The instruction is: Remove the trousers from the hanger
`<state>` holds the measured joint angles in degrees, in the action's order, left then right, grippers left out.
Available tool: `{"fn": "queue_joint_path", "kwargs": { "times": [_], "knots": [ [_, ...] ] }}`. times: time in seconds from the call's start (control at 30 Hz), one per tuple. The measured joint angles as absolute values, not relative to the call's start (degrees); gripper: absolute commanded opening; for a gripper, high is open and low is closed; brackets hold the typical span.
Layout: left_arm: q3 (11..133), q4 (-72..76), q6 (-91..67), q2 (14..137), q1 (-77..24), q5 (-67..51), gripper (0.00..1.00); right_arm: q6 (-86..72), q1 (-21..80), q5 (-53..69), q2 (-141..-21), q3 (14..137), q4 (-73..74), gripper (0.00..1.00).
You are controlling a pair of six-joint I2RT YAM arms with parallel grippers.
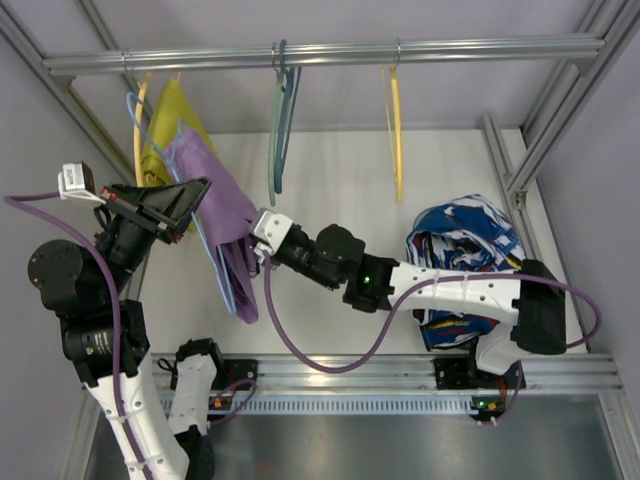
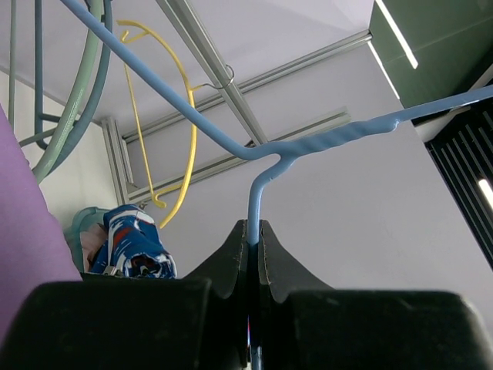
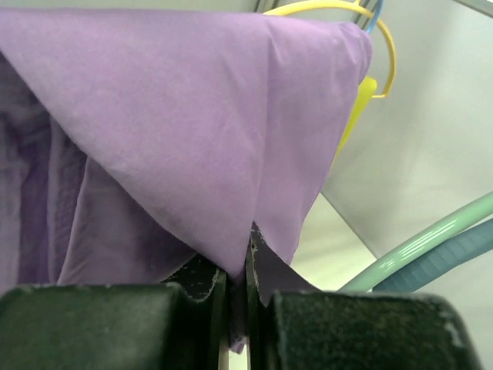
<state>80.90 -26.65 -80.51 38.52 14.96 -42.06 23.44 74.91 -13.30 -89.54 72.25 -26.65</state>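
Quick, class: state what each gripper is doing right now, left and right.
Left gripper: closed, pinching the pale blue hanger by its wire.
Right gripper: closed, pinching a fold of the lilac trousers.

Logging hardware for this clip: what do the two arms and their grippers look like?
Both the left arm and right arm have white links between bulky black joint housings, each trailed by a looping purple cable. The left gripper and right gripper are matte black with tapered fingers; white camera modules sit at the wrists.
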Motion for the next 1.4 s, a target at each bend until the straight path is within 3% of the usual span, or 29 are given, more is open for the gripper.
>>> {"fn": "queue_joint_path", "kwargs": {
  "times": [0.47, 1.4],
  "knots": [
    [78.4, -25.5, -79.3, 37.7, 15.0, -42.4, 0.0, 18.6, 72.5, -14.3, -84.0, 78.1, -15.8, 0.0],
    [57.5, -28.9, -66.9, 26.1, 15.0, -44.2, 0.0, 23.2, 72.6, -11.5, -79.5, 102.9, -6.0, 0.0]
  ]
}}
